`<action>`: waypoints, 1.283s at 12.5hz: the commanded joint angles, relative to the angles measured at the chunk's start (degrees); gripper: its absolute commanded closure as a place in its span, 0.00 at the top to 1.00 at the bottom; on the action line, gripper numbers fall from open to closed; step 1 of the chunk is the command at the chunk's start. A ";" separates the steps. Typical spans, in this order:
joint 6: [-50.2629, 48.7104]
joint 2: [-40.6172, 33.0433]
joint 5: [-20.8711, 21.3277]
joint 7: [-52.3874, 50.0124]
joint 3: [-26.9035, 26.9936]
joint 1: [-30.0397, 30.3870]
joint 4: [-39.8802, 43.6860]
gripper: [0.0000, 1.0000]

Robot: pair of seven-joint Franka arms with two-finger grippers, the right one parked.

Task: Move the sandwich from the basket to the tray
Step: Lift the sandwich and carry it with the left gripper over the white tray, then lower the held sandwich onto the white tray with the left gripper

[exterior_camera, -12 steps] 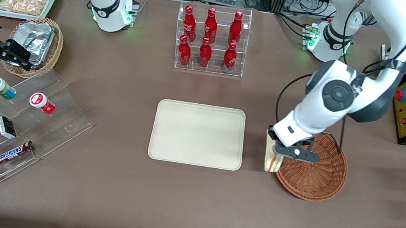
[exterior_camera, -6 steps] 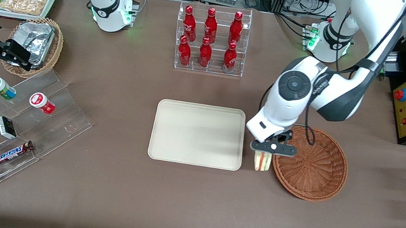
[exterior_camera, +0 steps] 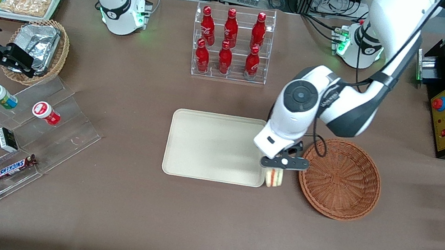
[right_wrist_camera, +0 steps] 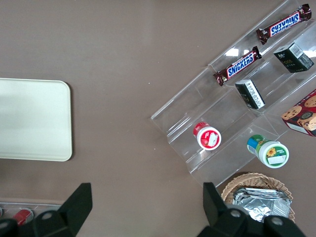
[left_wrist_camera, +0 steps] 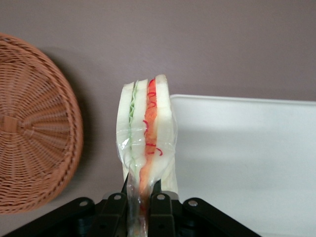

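Left wrist cam shows the gripper (left_wrist_camera: 139, 200) clamped on the sandwich (left_wrist_camera: 146, 129), pinching its clear wrap so the wedge stands on edge. Front cam has the sandwich (exterior_camera: 273, 177) hanging above the table, between the tray (exterior_camera: 178, 167) edge and the basket (exterior_camera: 342, 201), clear of the wicker.
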 commanded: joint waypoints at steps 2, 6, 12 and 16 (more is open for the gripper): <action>-1.99 2.90 2.53 0.63 0.41 -4.22 2.12 0.00; -1.20 5.97 2.09 0.90 0.24 -6.58 2.64 0.00; -1.11 10.81 2.62 2.03 0.32 -10.37 7.56 0.00; -1.29 11.26 2.53 5.73 0.41 -10.46 8.18 0.00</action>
